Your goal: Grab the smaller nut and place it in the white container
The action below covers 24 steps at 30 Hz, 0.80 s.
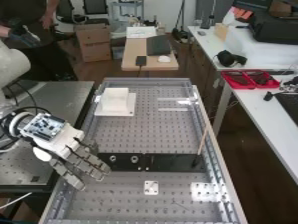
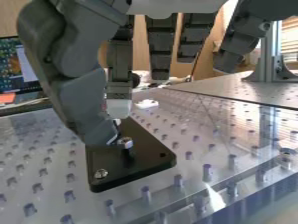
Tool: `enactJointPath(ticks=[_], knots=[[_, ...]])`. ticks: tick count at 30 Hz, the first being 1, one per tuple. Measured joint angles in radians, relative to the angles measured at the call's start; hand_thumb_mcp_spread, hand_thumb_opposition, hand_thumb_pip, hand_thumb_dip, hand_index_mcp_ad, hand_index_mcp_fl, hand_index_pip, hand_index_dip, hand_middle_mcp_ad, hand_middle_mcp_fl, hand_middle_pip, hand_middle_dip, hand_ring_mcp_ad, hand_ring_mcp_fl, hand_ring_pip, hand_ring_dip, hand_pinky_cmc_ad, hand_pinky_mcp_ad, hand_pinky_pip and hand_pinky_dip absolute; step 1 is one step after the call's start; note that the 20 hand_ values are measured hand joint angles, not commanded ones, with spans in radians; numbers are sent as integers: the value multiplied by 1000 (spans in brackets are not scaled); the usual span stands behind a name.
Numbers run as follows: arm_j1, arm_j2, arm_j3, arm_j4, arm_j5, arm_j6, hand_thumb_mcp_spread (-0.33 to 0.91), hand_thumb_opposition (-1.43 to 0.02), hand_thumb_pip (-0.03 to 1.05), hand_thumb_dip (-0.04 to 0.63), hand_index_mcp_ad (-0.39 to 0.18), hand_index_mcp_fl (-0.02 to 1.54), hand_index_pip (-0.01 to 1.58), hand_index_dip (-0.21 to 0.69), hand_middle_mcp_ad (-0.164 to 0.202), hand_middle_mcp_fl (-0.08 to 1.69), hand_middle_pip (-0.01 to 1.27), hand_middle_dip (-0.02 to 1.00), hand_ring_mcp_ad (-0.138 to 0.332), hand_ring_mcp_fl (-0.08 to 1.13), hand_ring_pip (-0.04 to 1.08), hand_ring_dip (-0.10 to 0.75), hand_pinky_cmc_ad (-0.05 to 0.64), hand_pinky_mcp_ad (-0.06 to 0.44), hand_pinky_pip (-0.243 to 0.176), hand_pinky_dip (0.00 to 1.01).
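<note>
The robot hand's thumb and index finger were nearly closed together, its other fingers extended over the end of the flat black bar (image 1: 174, 162). In the wrist view the smaller nut (image 2: 125, 143) stood on its dark post right beside the tip of the thumb (image 2: 86, 107), ungripped; whether the two touched could not be told. The white container (image 1: 116, 101) sat well apart from the hand.

One smaller nut (image 2: 125, 143), one larger nut (image 1: 113, 158), one bearing (image 1: 134, 159); one white container (image 1: 115, 102), one black bar (image 1: 173, 162)
</note>
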Motion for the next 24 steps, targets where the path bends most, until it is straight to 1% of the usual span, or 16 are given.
enactJointPath(ticks=[12,24], knots=[[7,-12,4,1,25,-16,482,-880,632,284,-134,89,1494,325,80,183,131,206,84,5,87,58,328,227,-45,195],[10,-37,8,19,40,-6,482,-880,632,284,-134,105,1496,326,80,187,127,206,84,3,87,58,328,229,-42,190]])
